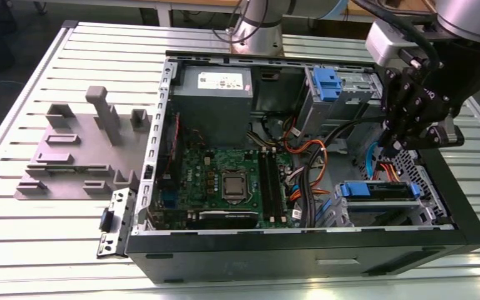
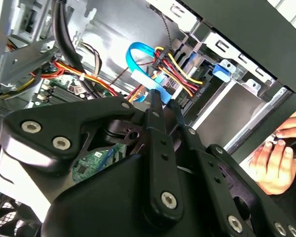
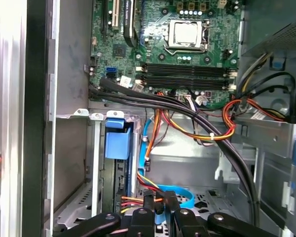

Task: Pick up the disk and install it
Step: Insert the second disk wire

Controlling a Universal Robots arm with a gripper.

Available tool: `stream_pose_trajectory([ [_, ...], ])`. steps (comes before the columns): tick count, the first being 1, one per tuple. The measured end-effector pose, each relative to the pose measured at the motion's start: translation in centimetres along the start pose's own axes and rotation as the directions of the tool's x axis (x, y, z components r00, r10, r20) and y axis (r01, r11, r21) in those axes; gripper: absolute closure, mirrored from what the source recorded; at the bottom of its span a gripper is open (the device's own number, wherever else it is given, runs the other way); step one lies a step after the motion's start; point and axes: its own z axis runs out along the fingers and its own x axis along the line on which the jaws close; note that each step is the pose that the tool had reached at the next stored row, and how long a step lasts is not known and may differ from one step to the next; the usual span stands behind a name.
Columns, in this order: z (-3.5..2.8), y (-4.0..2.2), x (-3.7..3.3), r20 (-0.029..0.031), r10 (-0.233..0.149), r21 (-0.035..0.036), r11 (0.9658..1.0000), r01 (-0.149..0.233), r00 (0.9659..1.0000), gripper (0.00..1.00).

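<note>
The disk [image 1: 379, 190] lies in the drive bay at the near corner of the open computer case [image 1: 307, 250], on the exterior view's right, with blue rails at both ends. In the first wrist view its blue rail [image 3: 117, 143] shows inside the bay. My gripper [image 1: 392, 145] hangs above that corner of the case, clear of the disk. Its black fingers [image 3: 148, 201] stand close together with nothing between them, over blue and coloured cables [image 3: 180, 195]. In the second wrist view the gripper [image 2: 164, 101] points at the same cables.
A tall blue clip [image 1: 327, 84] sits in the far bay. The motherboard [image 1: 223, 181] and a grey power supply [image 1: 213, 84] lie in the case. A grey fixture [image 1: 73, 156] stands on the slatted table. A person's hand [image 2: 274, 158] rests at the case's edge.
</note>
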Motion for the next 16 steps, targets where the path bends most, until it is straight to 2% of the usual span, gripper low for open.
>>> stream_pose_trajectory([
  [4, 0.33, 0.02, -0.03, -0.0230, -0.001, 0.0001, 1.0000, 0.001, 0.9997, 0.78],
  [5, 0.41, 0.02, -0.04, -0.0287, -0.001, 0.0001, 1.0000, 0.001, 0.9996, 0.84],
  [6, 0.48, 0.02, -0.05, -0.0342, -0.002, 0.0000, 1.0000, 0.002, 0.9994, 0.84],
  [8, 0.61, 0.03, -0.06, -0.0429, -0.002, -0.0001, 1.0000, 0.002, 0.9991, 0.84],
  [10, 0.71, 0.03, -0.07, -0.0465, -0.002, -0.0002, 1.0000, 0.002, 0.9989, 0.84],
  [15, 0.78, 0.04, -0.07, -0.0467, -0.002, -0.0002, 1.0000, 0.002, 0.9989, 0.83],
  [16, 0.78, 0.04, -0.07, -0.0467, -0.002, -0.0003, 1.0000, 0.002, 0.9989, 0.76],
])
